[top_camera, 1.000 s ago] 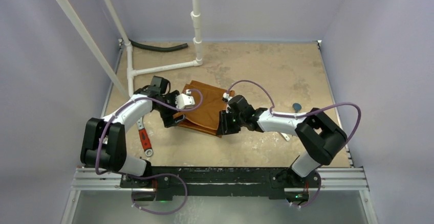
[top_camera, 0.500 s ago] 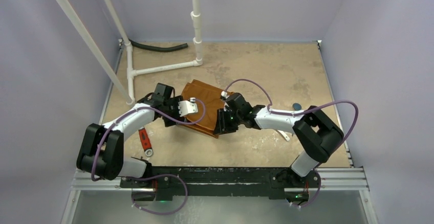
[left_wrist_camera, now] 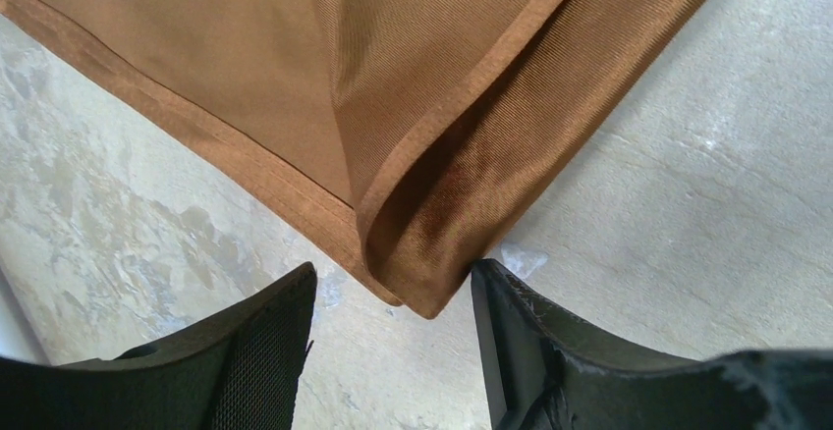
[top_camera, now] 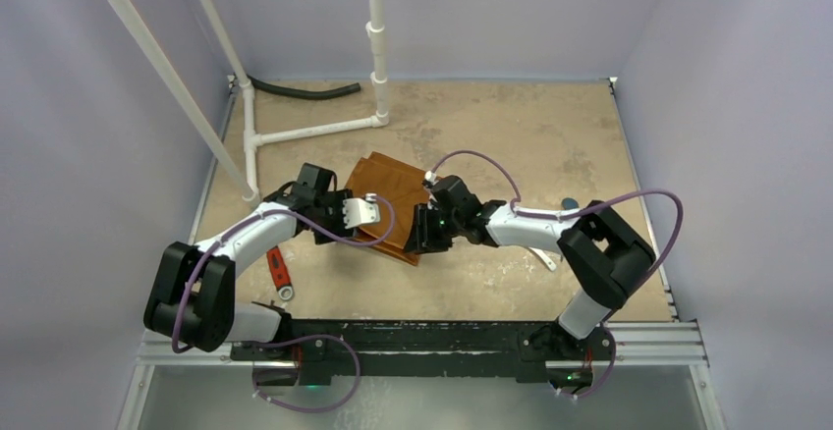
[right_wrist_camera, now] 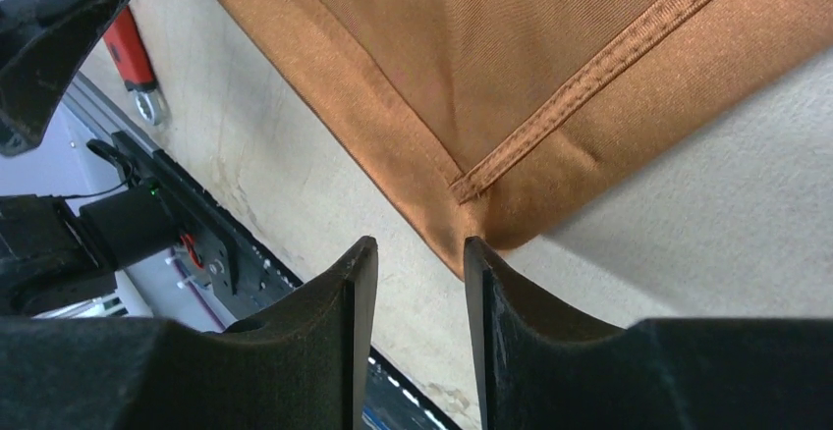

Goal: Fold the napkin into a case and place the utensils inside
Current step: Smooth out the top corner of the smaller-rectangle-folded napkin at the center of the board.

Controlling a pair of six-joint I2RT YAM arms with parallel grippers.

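The rust-orange napkin (top_camera: pixel 391 204) lies folded in layers on the table between my two grippers. My left gripper (top_camera: pixel 361 214) is open at its left corner. In the left wrist view the folded corner (left_wrist_camera: pixel 432 253) lies just ahead of the gap between the fingers (left_wrist_camera: pixel 260 337), ungripped. My right gripper (top_camera: pixel 424 236) is open with a narrow gap at the near right corner. That corner (right_wrist_camera: pixel 481 229) sits at the tip of the right finger (right_wrist_camera: pixel 511 322). A white spoon (top_camera: pixel 546 259) and a thin utensil's teal end (top_camera: pixel 569 204) lie under the right arm, showing on either side of it.
A red-handled tool (top_camera: pixel 278 269) lies left of the napkin under the left arm, and shows in the right wrist view (right_wrist_camera: pixel 133 57). White pipes (top_camera: pixel 314 132) and a black hose (top_camera: pixel 300 91) sit at the back left. The black rail (top_camera: pixel 413 337) runs along the near edge.
My left gripper is still at the napkin's left corner. The raised fold still stands up a little near the left corner. My right gripper has shifted slightly left.
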